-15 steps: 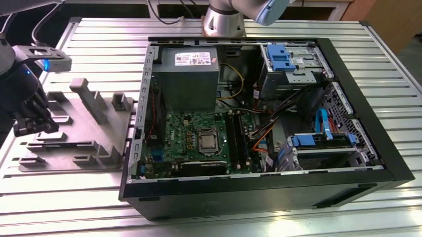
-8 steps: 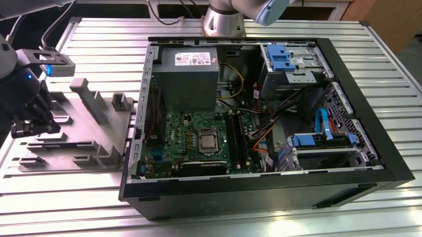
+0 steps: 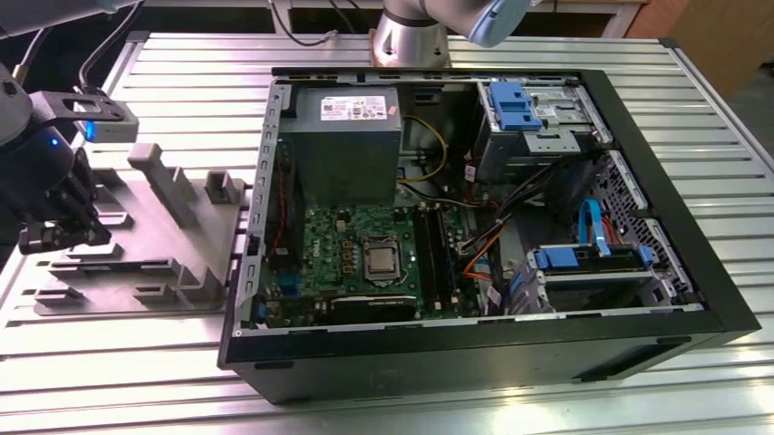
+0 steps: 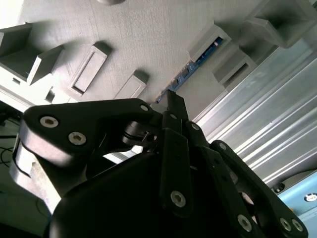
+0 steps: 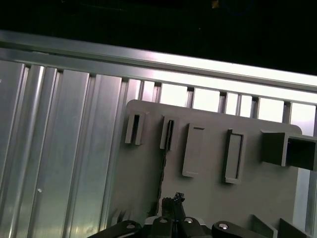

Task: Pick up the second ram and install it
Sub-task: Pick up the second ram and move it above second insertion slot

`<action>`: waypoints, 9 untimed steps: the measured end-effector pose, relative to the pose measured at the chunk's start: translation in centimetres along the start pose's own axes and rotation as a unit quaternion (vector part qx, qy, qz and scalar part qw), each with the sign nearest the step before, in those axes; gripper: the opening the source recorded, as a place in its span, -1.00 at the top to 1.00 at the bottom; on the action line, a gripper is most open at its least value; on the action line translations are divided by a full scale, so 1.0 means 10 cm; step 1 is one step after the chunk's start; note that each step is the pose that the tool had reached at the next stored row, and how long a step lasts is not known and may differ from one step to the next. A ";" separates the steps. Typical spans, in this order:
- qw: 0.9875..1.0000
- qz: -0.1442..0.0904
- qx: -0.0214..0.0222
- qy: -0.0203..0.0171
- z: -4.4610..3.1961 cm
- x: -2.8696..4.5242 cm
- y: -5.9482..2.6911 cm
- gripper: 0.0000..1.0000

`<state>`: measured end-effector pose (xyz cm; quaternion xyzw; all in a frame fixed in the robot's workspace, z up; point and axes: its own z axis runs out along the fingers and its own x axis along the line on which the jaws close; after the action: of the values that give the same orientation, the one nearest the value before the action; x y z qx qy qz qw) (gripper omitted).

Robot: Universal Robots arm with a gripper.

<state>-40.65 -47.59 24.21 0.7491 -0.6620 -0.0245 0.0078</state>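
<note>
The gripper [image 4: 172,97] had its fingers drawn together, and the tips stood above the second ram [image 4: 196,61]. I could not tell if they really pinched it. The ram stood on its edge in the slots of the grey holder tray [image 3: 181,276], which lay on the ribbed metal table [image 3: 158,82], at the exterior view's left of the open computer case [image 3: 484,358].

Exterior view: high, angled down on the computer case [image 3: 484,355] and grey tray [image 3: 121,292].
Both wrist views: close above the tray [image 4: 148,34] [image 5: 208,193], looking past the gripper [image 4: 171,97] [image 5: 174,199].
Shared: the tray.
</note>
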 end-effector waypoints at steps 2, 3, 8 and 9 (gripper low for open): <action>1.000 0.000 0.000 0.000 0.001 0.000 0.000 0.80; 1.000 0.000 0.000 0.000 0.008 0.000 0.000 0.80; 1.000 0.000 0.000 0.000 0.027 0.001 0.002 0.80; 1.000 0.000 0.000 0.000 0.027 0.000 0.002 0.80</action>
<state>-40.68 -47.59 23.94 0.7488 -0.6622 -0.0245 0.0077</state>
